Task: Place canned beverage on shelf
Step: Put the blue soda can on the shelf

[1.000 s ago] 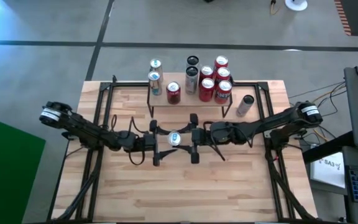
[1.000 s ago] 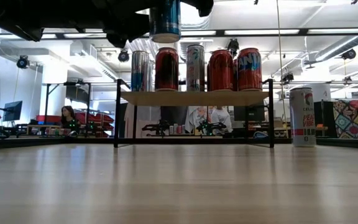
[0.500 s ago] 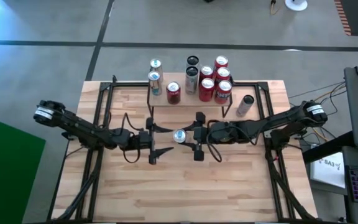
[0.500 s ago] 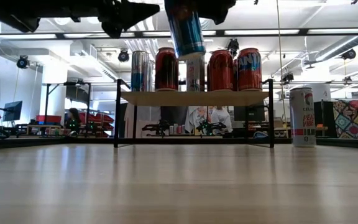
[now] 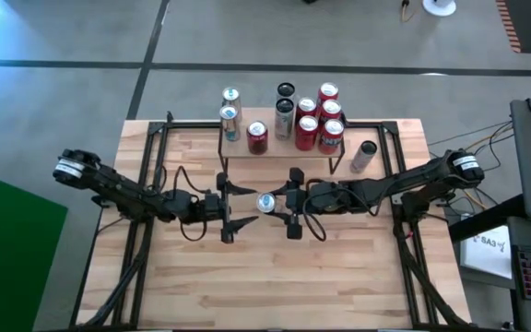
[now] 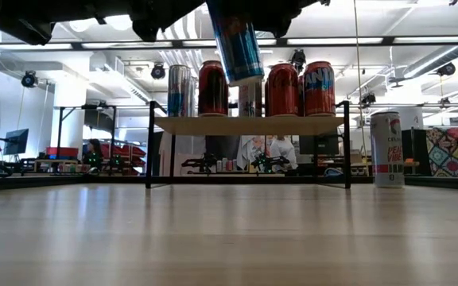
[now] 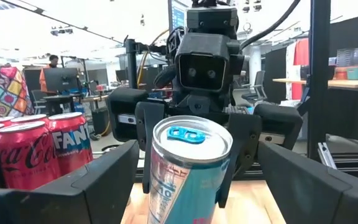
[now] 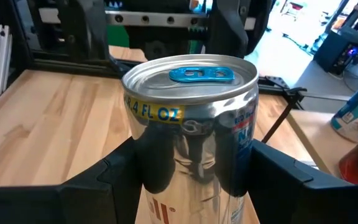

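Observation:
A silver and blue can (image 5: 266, 203) with a blue tab is held in the air near the table's middle, on the near side of the shelf (image 6: 249, 125). My right gripper (image 5: 279, 203) is shut on it. It also shows in the low view (image 6: 235, 44) and in the right wrist view (image 8: 191, 118). My left gripper (image 5: 244, 206) is wide open just left of the can and apart from it. The low wooden shelf (image 5: 289, 153) carries several red and silver cans standing upright. My right gripper pinches the can's side wall (image 8: 143, 168) between its two fingers (image 7: 143, 149), on the can's upper half below the rim. The fingers come level from the table's right side. The can is lifted clear of the table and tilted, its lower end (image 6: 243, 75) hanging free.
A lone pale can (image 5: 364, 155) stands on the table right of the shelf; it also shows in the low view (image 6: 386, 148). Black frame rails (image 5: 150, 166) run along the table's left and right sides. The near half of the slatted tabletop (image 5: 275, 286) is bare wood.
The can has shifted a little toward the table's right edge with my right gripper and has tipped from upright to tilted. My left gripper has hardly moved sideways.

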{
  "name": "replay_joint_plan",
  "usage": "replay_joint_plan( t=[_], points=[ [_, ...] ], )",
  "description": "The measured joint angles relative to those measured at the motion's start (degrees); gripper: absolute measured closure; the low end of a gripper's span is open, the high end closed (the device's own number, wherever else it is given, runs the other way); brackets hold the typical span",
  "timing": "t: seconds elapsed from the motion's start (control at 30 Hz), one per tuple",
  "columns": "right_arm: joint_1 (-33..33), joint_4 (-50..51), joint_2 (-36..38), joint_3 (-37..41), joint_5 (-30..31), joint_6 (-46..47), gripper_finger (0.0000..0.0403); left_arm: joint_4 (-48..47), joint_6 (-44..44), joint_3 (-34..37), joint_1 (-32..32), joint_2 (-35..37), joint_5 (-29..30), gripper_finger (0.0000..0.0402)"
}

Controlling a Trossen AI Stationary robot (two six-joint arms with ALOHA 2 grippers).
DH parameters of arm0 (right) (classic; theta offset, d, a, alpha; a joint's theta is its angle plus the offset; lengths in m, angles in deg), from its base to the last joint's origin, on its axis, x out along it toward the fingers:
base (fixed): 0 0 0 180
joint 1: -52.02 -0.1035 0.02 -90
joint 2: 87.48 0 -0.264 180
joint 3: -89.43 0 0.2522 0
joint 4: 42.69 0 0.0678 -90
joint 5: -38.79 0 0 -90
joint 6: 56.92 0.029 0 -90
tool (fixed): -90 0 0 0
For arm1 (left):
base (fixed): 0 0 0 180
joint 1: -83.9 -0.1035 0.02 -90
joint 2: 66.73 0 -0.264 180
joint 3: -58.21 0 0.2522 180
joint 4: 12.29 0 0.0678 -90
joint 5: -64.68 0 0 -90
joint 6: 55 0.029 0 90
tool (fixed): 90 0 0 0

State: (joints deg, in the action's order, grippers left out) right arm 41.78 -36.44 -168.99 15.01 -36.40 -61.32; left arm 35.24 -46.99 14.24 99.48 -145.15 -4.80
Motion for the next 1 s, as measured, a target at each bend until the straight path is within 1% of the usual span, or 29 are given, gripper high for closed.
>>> replay_joint_plan(
  t=[0.27,0.4,0.6,0.77,0.9,1.0],
  points=[
    [0.0,-0.5,-0.1,0.0,-0.3,0.3,0.0183,1.6,1.1,-0.5,-1.0,-2.8,0.0,0.0086],
    [0.0,-0.5,-0.1,0.0,-0.4,0.3,0.0183,4.0,2.8,-1.8,-1.4,-5.4,0.0,0.0086],
    [0.0,-0.5,-0.1,0.0,-1.7,0.3,0.0183,4.3,3.5,-4.5,-2.1,-8.5,0.0,0.0086],
    [0.0,-0.4,-0.1,0.1,-1.7,0.3,0.0183,4.3,5.1,-5.7,-2.1,-9.4,-0.1,0.0086],
    [0.0,-0.5,-0.1,0.5,-1.7,0.3,0.0183,4.3,5.0,-6.2,-2.3,-9.4,-0.6,0.0095],
    [0.0,-0.5,-0.1,0.6,-1.7,0.3,0.0183,4.0,4.9,-6.6,-2.3,-9.6,-0.7,0.0116]
  ],
)
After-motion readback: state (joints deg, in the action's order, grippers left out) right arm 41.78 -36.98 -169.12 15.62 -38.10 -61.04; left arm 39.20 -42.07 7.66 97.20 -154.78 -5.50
